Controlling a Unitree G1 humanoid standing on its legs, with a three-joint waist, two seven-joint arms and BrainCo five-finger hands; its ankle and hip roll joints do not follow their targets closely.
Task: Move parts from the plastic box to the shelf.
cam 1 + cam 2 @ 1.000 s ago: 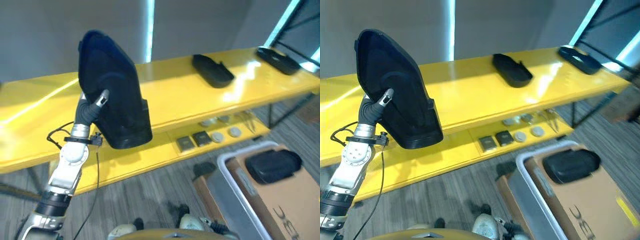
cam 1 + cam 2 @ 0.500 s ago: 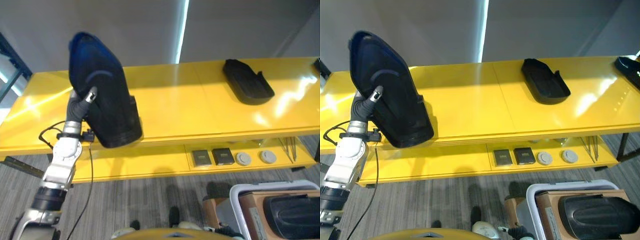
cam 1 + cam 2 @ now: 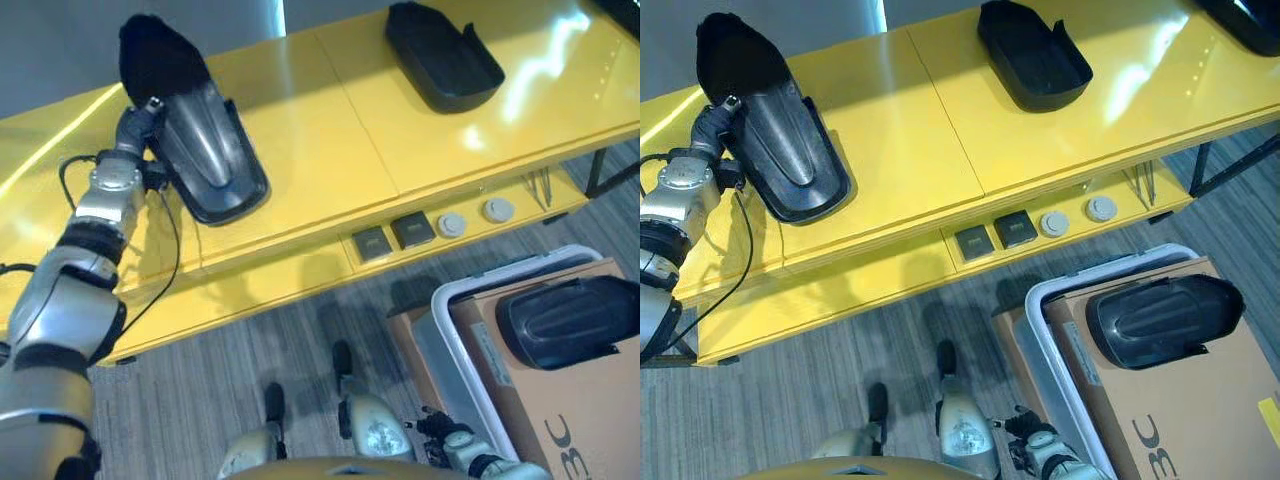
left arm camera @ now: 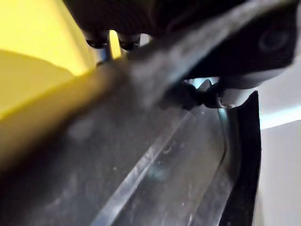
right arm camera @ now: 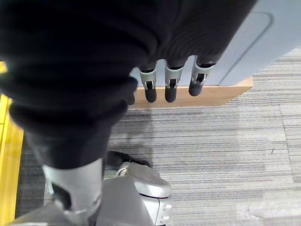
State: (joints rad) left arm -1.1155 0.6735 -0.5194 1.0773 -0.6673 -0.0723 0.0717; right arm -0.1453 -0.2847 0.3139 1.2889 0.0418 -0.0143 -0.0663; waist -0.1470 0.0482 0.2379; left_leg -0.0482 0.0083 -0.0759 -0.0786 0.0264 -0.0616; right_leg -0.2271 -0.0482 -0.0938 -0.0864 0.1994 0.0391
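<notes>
Black moulded plastic forms the part [image 3: 195, 150] at the left hand [image 3: 137, 122]. In the earlier frames this part was raised upright above the yellow shelf [image 3: 330, 130], carried on the left hand; it is now being lowered just above the shelf top, still held by the left hand, hollow side up, with its glossy inner face showing. The whole scene has also shifted between frames, so the camera has moved and now looks more steeply down.

In the eye views the left hand sits against the left long side of the part, touching its rim. Its fingers are closed on the rim. The left wrist view shows the part's inner surface [image 4: 155, 174] and raised edge from very close, with dark fingertips [image 4: 96, 42] at the shelf's yellow top, but the grasp is not readable there.

The right wrist view shows the right hand [image 5: 169, 84] with fingers hanging straight and relaxed, holding nothing, above grey carpet floor [image 5: 211, 155], beside a pale panel with a brown base.

Further along the shelf, well apart from the left hand, lies a second black part [image 3: 440, 55]. On the lower shelf level sit two dark square items [image 3: 390, 238] and two round grey discs [image 3: 475, 217]. Near the floor, far from the left hand, a white plastic box [image 3: 1060, 300] holds a brown cardboard carton [image 3: 1170, 400] with another black part [image 3: 1165, 320] resting on it.
</notes>
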